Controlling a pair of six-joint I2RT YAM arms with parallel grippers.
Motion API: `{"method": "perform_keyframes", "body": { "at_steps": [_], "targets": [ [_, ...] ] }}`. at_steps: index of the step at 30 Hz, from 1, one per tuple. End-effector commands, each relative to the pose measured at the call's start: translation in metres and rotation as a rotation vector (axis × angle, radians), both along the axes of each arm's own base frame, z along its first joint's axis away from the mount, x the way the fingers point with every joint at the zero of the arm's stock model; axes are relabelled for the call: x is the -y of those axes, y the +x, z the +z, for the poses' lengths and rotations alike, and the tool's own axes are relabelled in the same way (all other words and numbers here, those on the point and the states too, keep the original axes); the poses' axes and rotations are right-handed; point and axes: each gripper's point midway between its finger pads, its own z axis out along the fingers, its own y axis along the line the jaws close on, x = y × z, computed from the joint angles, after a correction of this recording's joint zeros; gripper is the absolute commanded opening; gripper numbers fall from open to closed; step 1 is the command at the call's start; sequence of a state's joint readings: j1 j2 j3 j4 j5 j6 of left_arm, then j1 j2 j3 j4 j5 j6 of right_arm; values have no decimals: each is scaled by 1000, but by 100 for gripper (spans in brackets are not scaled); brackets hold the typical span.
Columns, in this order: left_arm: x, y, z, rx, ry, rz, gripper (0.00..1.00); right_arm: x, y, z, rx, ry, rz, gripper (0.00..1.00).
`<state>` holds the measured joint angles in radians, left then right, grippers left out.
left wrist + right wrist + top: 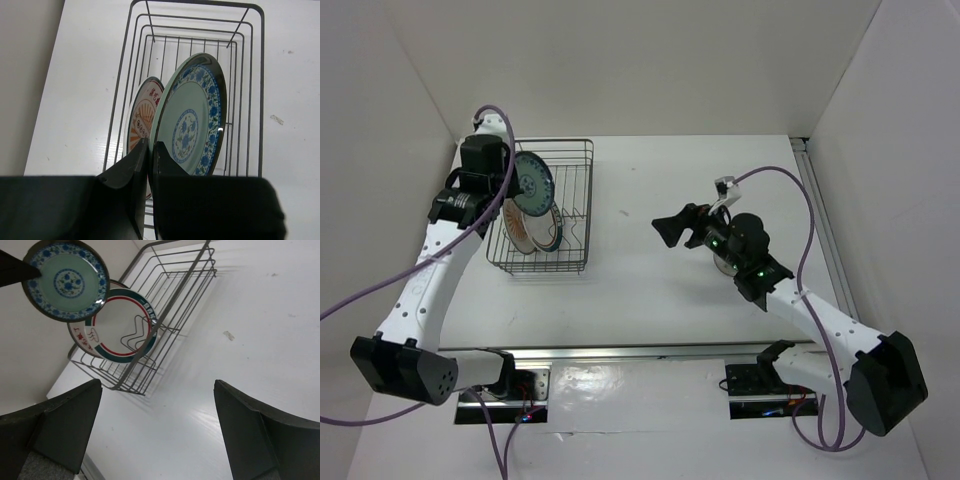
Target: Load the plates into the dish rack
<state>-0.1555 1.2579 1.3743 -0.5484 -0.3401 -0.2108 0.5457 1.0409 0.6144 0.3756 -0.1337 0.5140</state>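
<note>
My left gripper [512, 186] is shut on the rim of the blue-green patterned plate [533, 184] and holds it upright over the dark wire dish rack [590, 200]. In the left wrist view the fingers [151, 150] pinch that plate [192, 120], and the white plate with the orange centre [142, 117] stands in the rack [260, 75] behind it. The right wrist view shows the held plate [66, 280] above a white plate with a teal and red ring [125, 325], which leans in the rack [200, 270]. My right gripper [670, 232] is open and empty over the table [157, 382].
White walls close in the table on the left, back and right. A metal rail [825, 230] runs along the right edge. Bare white tabletop [650, 190] lies between the rack and my right arm. Purple cables trail from both arms.
</note>
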Motion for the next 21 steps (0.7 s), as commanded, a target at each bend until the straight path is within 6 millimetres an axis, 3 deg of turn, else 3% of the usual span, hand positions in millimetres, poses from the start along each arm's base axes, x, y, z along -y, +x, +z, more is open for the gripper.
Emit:
{"method": "perform_keyframes", "body": {
  "at_steps": [1,8,13,21],
  "targets": [
    [1,9,21,57,34,-8,0,11,0,-2,16,-25,16,100],
    [1,10,14,-6,94,36,0,16,1,0,13,44,76,100],
    [18,15,2,-52,110,7,0,22,5,-5,0,49,66,100],
    [13,12,-19,-107,167,83,0,27,4,-4,1,59,78,100]
  ]
}}
